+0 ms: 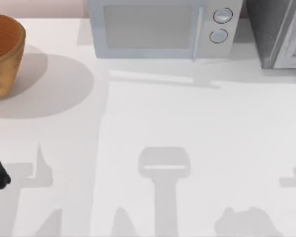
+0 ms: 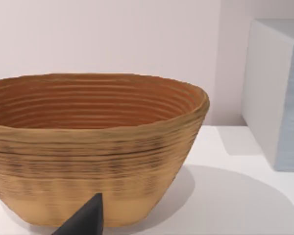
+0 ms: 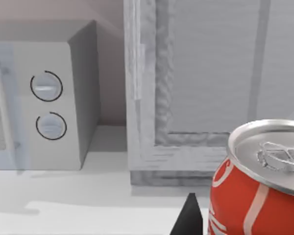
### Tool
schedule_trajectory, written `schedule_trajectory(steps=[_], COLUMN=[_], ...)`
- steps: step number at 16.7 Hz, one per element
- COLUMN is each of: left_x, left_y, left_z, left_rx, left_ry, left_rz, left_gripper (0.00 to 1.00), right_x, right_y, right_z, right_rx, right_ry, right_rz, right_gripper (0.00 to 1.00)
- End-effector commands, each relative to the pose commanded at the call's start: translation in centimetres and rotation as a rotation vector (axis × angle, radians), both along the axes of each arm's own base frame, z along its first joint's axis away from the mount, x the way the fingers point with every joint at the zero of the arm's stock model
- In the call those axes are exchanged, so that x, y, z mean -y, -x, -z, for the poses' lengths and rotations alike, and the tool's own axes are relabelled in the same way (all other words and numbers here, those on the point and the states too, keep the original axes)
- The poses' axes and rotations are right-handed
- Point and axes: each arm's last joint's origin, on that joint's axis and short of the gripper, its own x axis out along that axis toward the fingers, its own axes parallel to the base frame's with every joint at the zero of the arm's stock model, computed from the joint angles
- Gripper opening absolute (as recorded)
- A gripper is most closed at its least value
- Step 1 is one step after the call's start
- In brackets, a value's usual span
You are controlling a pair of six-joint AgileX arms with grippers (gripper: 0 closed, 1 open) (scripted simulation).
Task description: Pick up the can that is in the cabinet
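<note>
A red can [image 3: 257,188] is seen close against the right gripper [image 3: 188,218], upright, in front of the cabinet [image 3: 196,83]; whether it is pinched cannot be told. The cabinet is set at two o'clock on the table [image 1: 187,128]. The left gripper [image 2: 83,220] is parked by the basket [image 2: 95,147].
</note>
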Motion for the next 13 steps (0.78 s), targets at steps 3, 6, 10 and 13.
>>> schedule_trajectory(steps=[3, 6, 10, 13], left_x=[0.0, 0.0, 0.0, 0.0], left_y=[0.0, 0.0, 0.0, 0.0], left_z=[0.0, 0.0, 0.0, 0.0], left_rx=[0.0, 0.0, 0.0, 0.0], left_ry=[0.0, 0.0, 0.0, 0.0], left_rz=[0.0, 0.0, 0.0, 0.0], left_gripper=[1.0, 1.0, 1.0, 1.0], right_x=[0.1, 0.4, 1.6, 3.7], right_y=[-0.5, -2.0, -6.1, -10.5], right_z=[-2.0, -4.6, -7.6, -8.4], right_rx=[0.035, 0.066, 0.085, 0.082], right_ry=[-0.001, 0.004, 0.015, 0.024], right_rz=[-0.043, -0.121, -0.254, -0.361], right_gripper=[0.0, 0.0, 0.0, 0.0])
